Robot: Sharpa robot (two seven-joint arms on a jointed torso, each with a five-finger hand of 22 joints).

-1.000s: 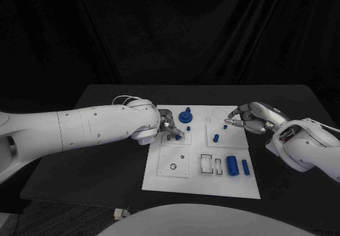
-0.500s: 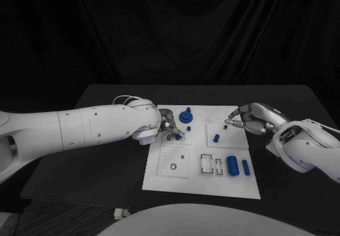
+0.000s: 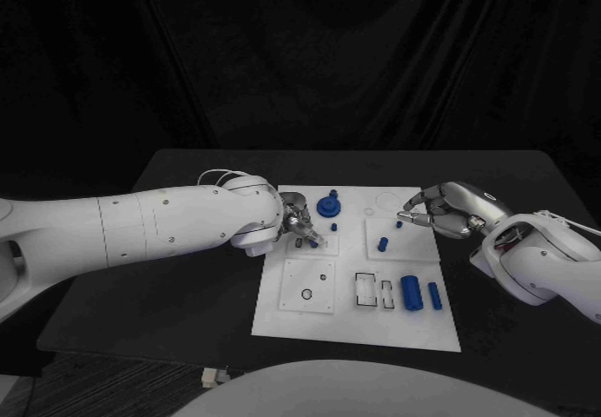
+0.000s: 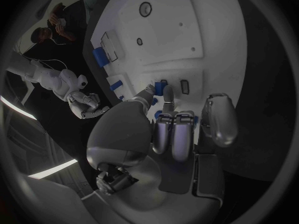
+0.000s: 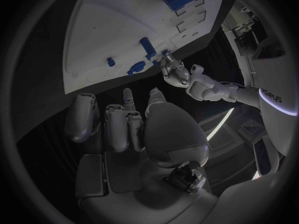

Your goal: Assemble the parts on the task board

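The white task board (image 3: 357, 306) lies mid-table. My left hand (image 3: 297, 223) reaches over its left edge, and its thumb and a fingertip pinch a small blue peg (image 4: 159, 88) standing in a slot block (image 3: 309, 247). Just beyond it stands a blue gear with a post (image 3: 328, 206). My right hand (image 3: 441, 208) hovers at the board's far right edge with its fingers curled in and nothing in them. A short blue peg (image 3: 399, 225) stands just below its fingertips, and another peg (image 3: 382, 245) stands nearer me. In the right wrist view the right hand (image 5: 134, 124) faces the board (image 5: 124, 30).
Two blue cylinders, one thick (image 3: 410, 293) and one thin (image 3: 433, 295), lie at the board's near right beside rectangular slots (image 3: 365, 289). A square plate with a round hole (image 3: 307, 295) sits at the near left. Black table (image 3: 188, 295) surrounds the board.
My right hand has stayed still near the short peg. The left hand has stayed over the slot block.
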